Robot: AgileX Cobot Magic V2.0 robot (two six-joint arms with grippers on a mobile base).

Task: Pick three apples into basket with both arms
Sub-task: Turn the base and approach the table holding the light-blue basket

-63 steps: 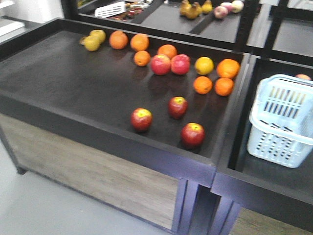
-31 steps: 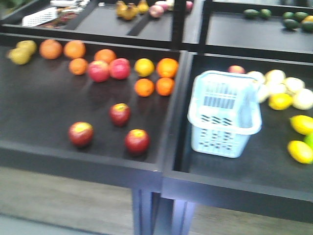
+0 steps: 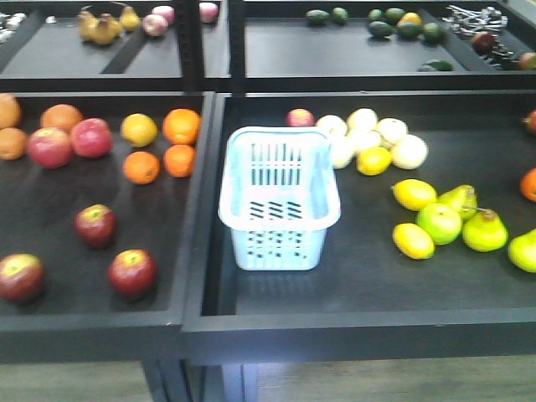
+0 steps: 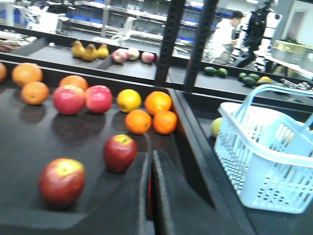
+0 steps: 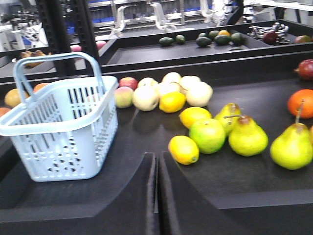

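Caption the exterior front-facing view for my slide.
Pale blue slotted plastic basket stands in the right black tray; three dark red apples lie in the left tray, near oranges.

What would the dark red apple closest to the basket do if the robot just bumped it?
Probably roll away: the apple is round and lies loose on the flat black tray, with nothing touching it. Its skin looks smooth, so it might slip in a loose grip.
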